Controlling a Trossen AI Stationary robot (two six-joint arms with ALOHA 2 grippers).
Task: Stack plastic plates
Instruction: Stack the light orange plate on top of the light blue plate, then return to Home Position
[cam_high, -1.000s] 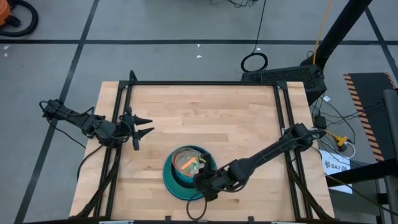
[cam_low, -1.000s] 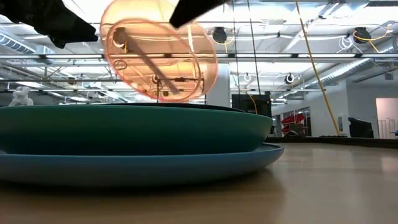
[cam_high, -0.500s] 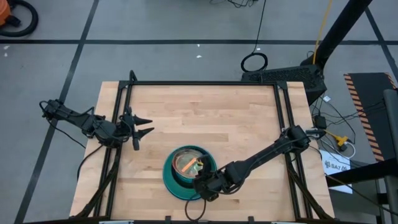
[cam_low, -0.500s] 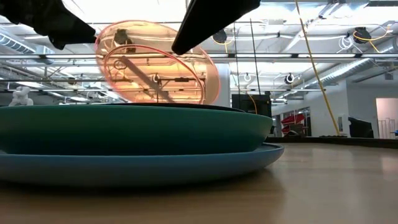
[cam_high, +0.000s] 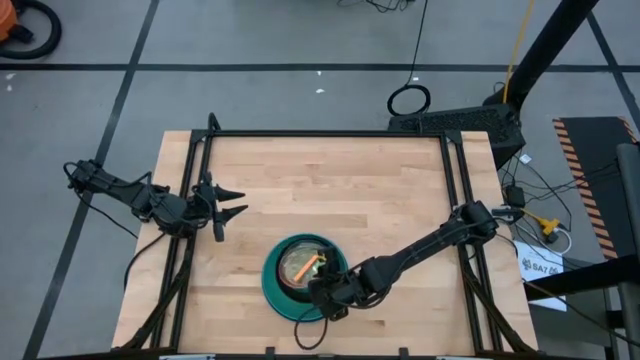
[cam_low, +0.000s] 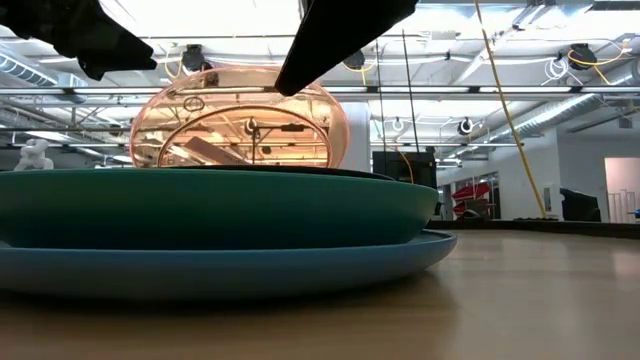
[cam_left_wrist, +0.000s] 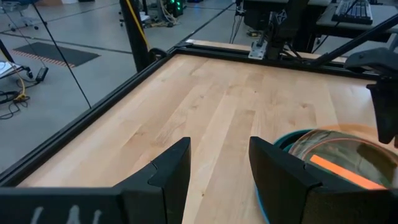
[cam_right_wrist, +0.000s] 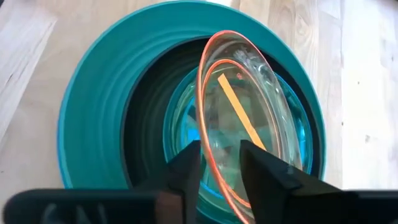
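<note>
A stack of plastic plates stands near the table's front edge: a large blue plate (cam_low: 220, 265) at the bottom, a teal one (cam_right_wrist: 87, 93) on it, then a black one (cam_right_wrist: 142, 124) and a translucent cyan one (cam_right_wrist: 177, 118). A small translucent orange plate (cam_right_wrist: 249, 118) tilts on top of them, its lower edge inside the stack. My right gripper (cam_right_wrist: 221, 173) is over the stack's near side, open, with the orange plate's rim between its fingers. My left gripper (cam_high: 238, 203) waits open above the table's left side. My right gripper's fingers stand on either side of the orange plate's raised rim (cam_right_wrist: 210, 163), coming from above and from the table's near right. The plate tilts with its lower edge in the cyan plate. Whether a finger (cam_low: 300, 70) touches the rim, I cannot tell.
Black frame rails (cam_high: 330, 135) run along the table's far, left and right edges. Bare wood (cam_high: 380, 200) lies behind and to the right of the stack. A cable loop (cam_high: 315, 335) hangs at the front edge.
The orange plate has tipped from steeply upright toward flat and has sunk, so its lower edge is now behind the teal plate's rim. My right gripper has gone down a little over the stack.
</note>
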